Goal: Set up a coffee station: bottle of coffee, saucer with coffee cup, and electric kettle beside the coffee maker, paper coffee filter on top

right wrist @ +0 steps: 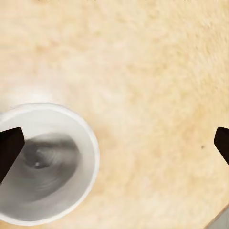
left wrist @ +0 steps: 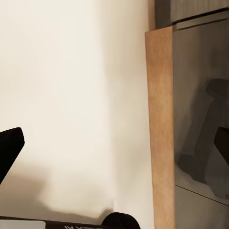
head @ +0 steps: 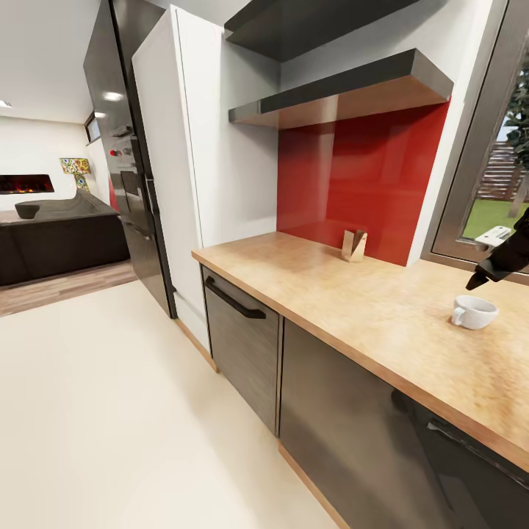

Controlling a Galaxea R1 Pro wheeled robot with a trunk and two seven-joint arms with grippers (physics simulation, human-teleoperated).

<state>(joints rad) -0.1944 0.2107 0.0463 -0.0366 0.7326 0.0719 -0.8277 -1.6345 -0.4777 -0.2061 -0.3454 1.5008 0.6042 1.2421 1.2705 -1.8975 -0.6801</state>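
Note:
A white coffee cup point(head: 474, 311) stands upright on the wooden countertop point(head: 345, 294), handle turned toward the left of the head view. My right gripper point(head: 479, 279) hangs just above and slightly behind it. In the right wrist view the cup point(right wrist: 43, 164) is seen from above, empty, lying toward one black fingertip point(right wrist: 9, 148). The right gripper point(right wrist: 114, 145) is open with nothing between its fingers. A small tan folded paper item point(head: 354, 245) stands near the red backsplash. My left gripper point(left wrist: 117, 148) is open, low over the pale floor beside the cabinet front.
Dark cabinet doors and a drawer with a black handle point(head: 234, 300) run below the counter. Two dark shelves point(head: 345, 84) hang above the red backsplash point(head: 353, 176). A black fridge point(head: 125, 162) and white tall cabinet point(head: 198, 147) stand at left, a window point(head: 499, 162) at right.

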